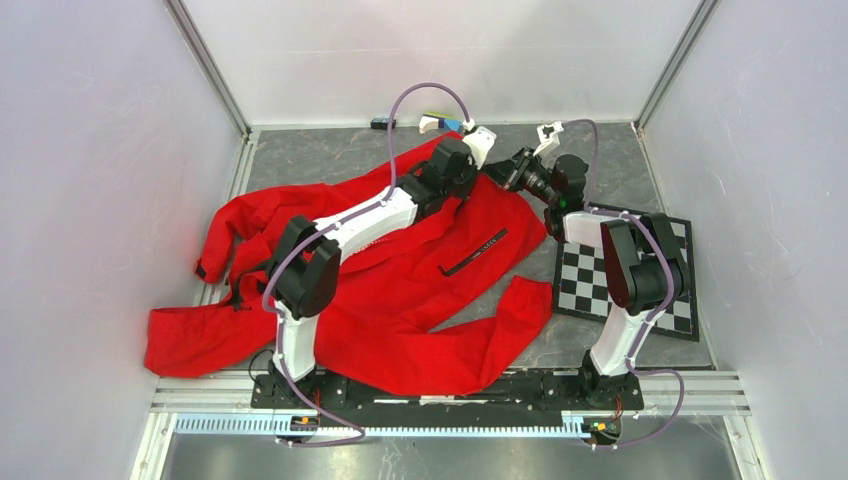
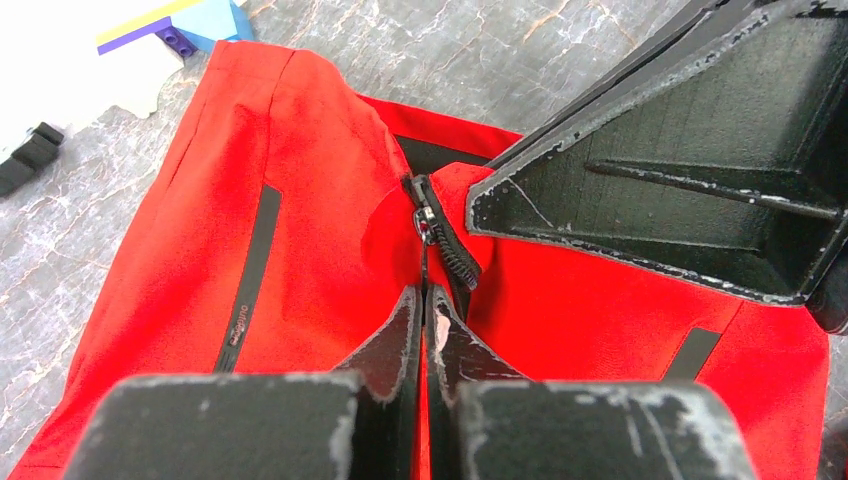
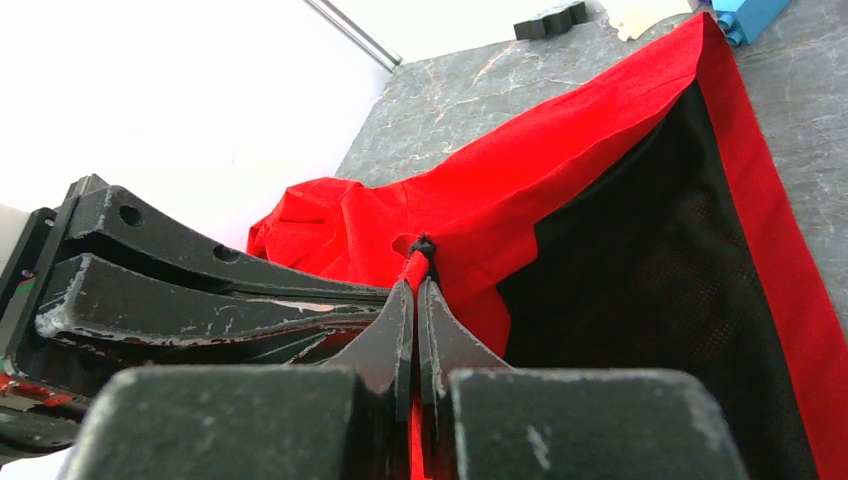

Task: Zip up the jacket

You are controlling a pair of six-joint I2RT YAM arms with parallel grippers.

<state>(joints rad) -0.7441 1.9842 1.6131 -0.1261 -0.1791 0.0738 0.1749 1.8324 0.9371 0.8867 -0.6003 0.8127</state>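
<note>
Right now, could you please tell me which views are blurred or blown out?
Top external: evenly lit and sharp, the jacket strongly saturated. Left wrist: zipper slider crisp, left gripper base blurred. Right wrist: wall blown out white.

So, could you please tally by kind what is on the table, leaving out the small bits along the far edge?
red jacket: 1
checkerboard: 1
robot arms: 2, the left arm and the right arm
Total: 4
</note>
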